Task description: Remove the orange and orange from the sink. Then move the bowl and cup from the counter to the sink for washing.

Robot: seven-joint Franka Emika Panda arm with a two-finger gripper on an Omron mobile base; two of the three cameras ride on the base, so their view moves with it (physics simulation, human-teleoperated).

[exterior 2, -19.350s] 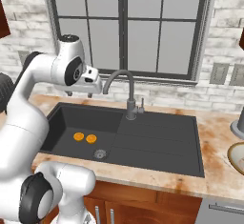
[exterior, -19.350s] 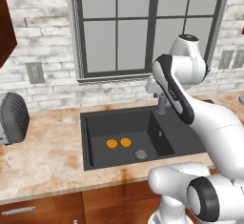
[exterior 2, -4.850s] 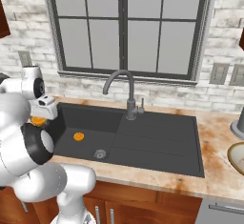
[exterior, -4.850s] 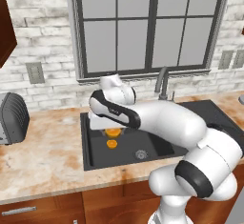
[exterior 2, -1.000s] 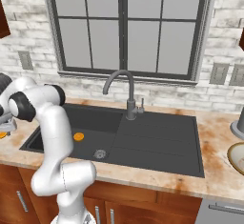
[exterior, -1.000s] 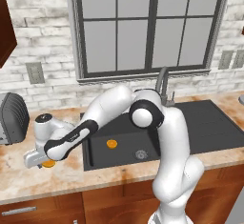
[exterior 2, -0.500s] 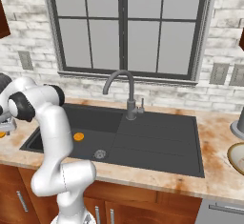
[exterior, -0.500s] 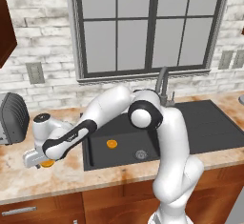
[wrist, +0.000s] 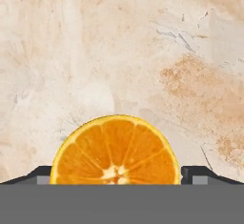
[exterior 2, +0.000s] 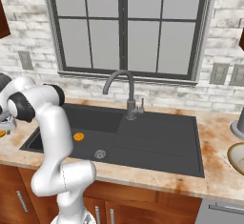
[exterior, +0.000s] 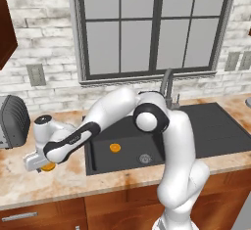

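One orange [wrist: 115, 151] lies cut face up on the beige counter [exterior: 73, 175], left of the black sink [exterior: 206, 131]. My gripper [wrist: 116, 175] hangs low over it, open, with a dark fingertip [wrist: 44, 174] on either side of the fruit. From the left base view the gripper [exterior: 39, 164] sits at the end of the long outstretched arm, with this orange [exterior: 48, 167] under it. The other orange [exterior: 114, 148] rests on the basin floor near the drain, also orange [exterior 2: 78, 136] from the right. The bowl [exterior 2: 237, 157] pokes in at the far right counter edge. The cup is out of view.
A dark toaster [exterior: 12, 121] stands on the counter behind and left of the gripper. The curved faucet [exterior 2: 125, 92] rises behind the basin. A grey vessel [exterior 2: 237, 123] stands at the far right. The counter's front edge runs close below the gripper.
The jaws have spread wider around the orange on the counter, letting it go. The arm has barely moved; the second orange stays in the sink.
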